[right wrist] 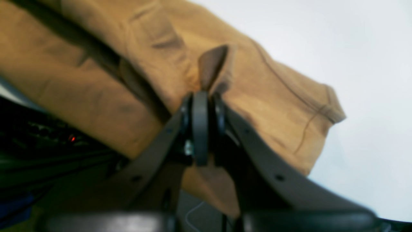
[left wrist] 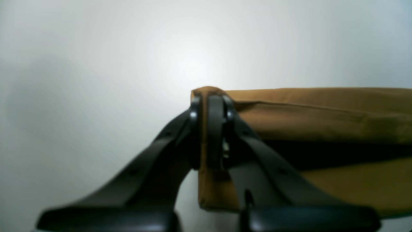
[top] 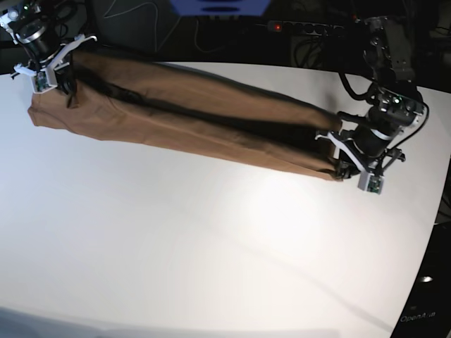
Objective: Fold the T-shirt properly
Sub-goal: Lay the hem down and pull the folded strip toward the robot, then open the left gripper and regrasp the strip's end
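- In the left wrist view: one gripper, the left gripper point(left wrist: 210, 106), its two black fingers point(left wrist: 215, 129) clenched on a corner of the one T-shirt point(left wrist: 322, 119). The tan cloth runs off to the right in folded layers over a white table point(left wrist: 96, 80). No writing can be read here.
- In the right wrist view: one gripper, the right gripper point(right wrist: 201, 109), pinched tight on a fold of the T-shirt point(right wrist: 112, 64); a small peak of cloth stands up just above the fingertips. One sleeve hem shows at the right. One small red light point(right wrist: 72, 139) glows in the dark area at left. The picture is blurred and no label shows.
- In the base view: two arms, one T-shirt point(top: 190, 116), stretched long between them over the far part of the table point(top: 211, 246). The right gripper point(top: 51, 70) holds its left end, the left gripper point(top: 345, 158) its right end. One power strip point(top: 306, 28) lies behind. At the lower right corner faint lettering shows, too small to read.
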Motion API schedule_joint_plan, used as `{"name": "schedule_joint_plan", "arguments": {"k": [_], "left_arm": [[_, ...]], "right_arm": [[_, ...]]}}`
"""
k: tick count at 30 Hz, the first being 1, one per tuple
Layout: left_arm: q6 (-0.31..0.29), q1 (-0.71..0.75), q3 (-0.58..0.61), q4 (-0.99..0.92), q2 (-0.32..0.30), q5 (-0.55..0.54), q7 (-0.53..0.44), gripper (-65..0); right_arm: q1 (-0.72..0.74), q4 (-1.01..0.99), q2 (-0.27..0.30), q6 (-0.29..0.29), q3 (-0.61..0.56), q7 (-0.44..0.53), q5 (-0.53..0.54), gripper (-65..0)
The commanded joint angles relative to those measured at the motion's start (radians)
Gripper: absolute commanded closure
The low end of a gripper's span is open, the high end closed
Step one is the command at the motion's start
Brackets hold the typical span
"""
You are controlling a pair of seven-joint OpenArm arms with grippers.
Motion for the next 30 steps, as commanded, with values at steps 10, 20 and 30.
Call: {"name": "schedule_joint_plan", "arguments": {"k": [10, 20, 30], "left_arm": [[0.001, 0.052, -0.001, 0.023, -0.013, -0.004, -0.015, -2.3], [0.001, 0.078, -0.001, -0.020, -0.013, -0.001, -0.019, -2.3], [0.001, 0.058, 0.002, -0.077, -0.033, -0.001, -0.019, -2.9]], "right_arm": [[0.004, 0.015, 0.012, -0.004, 0.008, 0.021, 0.014, -0.1], [0.016, 0.015, 0.012, -0.004, 0.008, 0.019, 0.014, -0.1], [0.016, 0.015, 0.014, -0.004, 0.008, 0.019, 0.014, -0.1]]}}
